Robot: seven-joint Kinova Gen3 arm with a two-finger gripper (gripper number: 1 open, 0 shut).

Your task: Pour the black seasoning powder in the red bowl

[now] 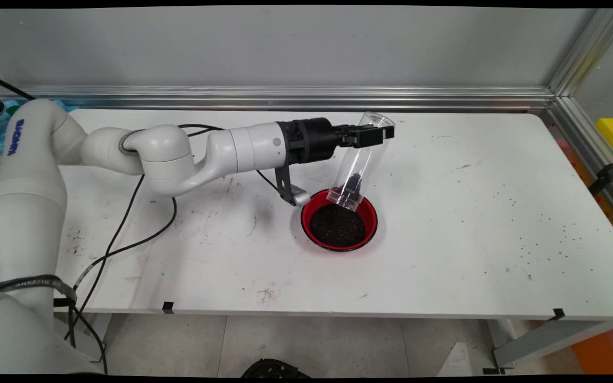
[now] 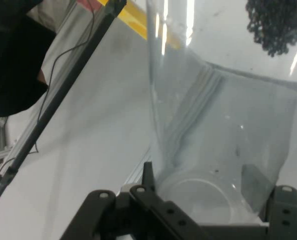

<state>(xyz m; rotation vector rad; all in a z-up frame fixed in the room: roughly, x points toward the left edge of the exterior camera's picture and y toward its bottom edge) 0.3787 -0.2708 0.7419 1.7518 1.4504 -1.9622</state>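
Here claw (image 1: 371, 135) grips tipped cup (image 1: 358, 162) (clear); mouth over bowl (image 1: 371, 210).

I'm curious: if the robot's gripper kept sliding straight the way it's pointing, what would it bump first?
Probably nothing: the gripper, shut on the tilted clear cup, points right, above the table. The way looks free, though depth is unclear.

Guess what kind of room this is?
Probably a robotics lab test bench. The white table sits inside an aluminium frame, floor-cabled, and the gripper tips a clear cup of dark grains over a red bowl.
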